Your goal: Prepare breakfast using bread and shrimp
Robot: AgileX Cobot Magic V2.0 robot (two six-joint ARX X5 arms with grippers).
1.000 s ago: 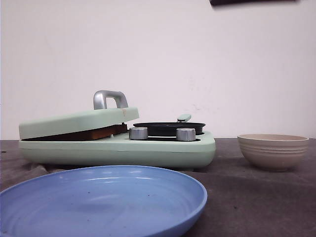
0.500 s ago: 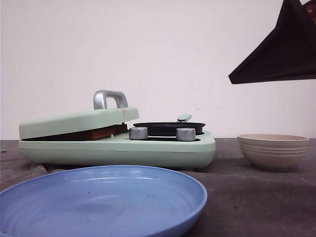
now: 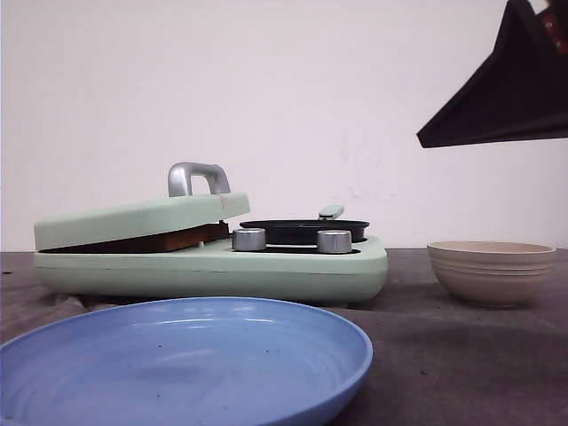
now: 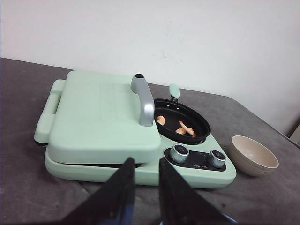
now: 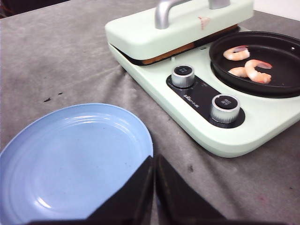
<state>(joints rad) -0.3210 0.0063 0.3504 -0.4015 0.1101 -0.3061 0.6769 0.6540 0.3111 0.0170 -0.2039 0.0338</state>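
Three pink shrimp (image 5: 248, 68) lie in the black pan (image 5: 262, 61) of the mint-green breakfast maker (image 3: 266, 271); the left wrist view shows the shrimp (image 4: 180, 129) too. The bread (image 3: 177, 240) shows only as a brown edge under the nearly closed lid (image 3: 133, 220), and as the same brown edge (image 5: 173, 52) in the right wrist view. My left gripper (image 4: 146, 164) hovers before the maker's front, slightly open and empty. My right gripper (image 5: 153, 161) is shut on nothing, above the blue plate's rim (image 5: 140, 126), and hangs high at the right (image 3: 424, 140).
A large empty blue plate (image 3: 177, 355) sits nearest the front. A beige ribbed bowl (image 3: 491, 271) stands right of the maker. Two silver knobs (image 3: 248, 239) (image 3: 334, 241) face forward. The lid has a metal handle (image 3: 197, 177). Dark grey cloth covers the table.
The right gripper has come down into the front view at the upper right, then drifted slightly rightward. Maker, plate and bowl have not moved.
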